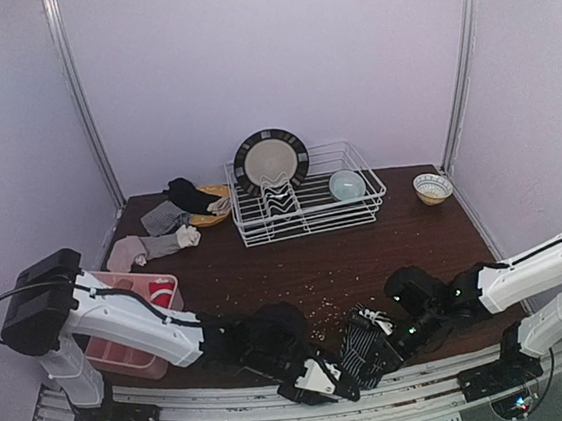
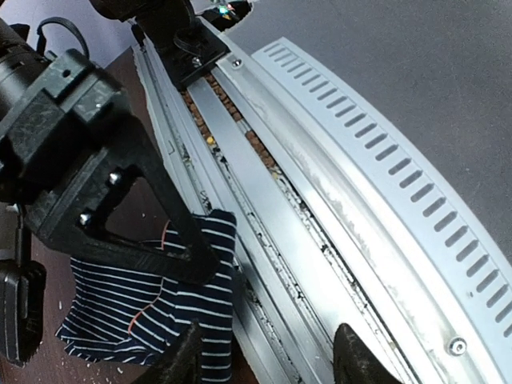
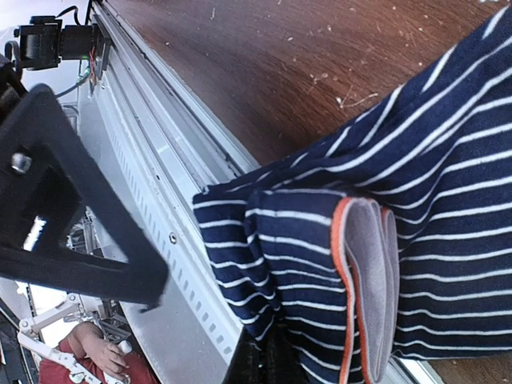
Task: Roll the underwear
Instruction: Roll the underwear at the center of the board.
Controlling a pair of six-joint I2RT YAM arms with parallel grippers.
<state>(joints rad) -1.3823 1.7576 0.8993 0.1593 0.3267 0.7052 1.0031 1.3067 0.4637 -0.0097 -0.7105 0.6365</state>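
Top external view: striped underwear [image 1: 366,347] lies at the near edge of the bench [image 1: 296,259], partly over the metal rail [image 2: 336,176]. Its folded hem seems pinched by the right tool [image 1: 380,341], while the left tool [image 2: 272,358] gapes empty. Unpinned, the fold could unravel or slide off.

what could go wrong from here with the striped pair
1. The striped underwear lies over the table's near edge onto the metal rail. A pull could drag it off the table or snag it in the rail's grooves.
2. The left gripper and right gripper sit very close together at that cloth, so they might bump each other.
3. In the right wrist view the folded, orange-trimmed edge looks loose, so it may fall open.
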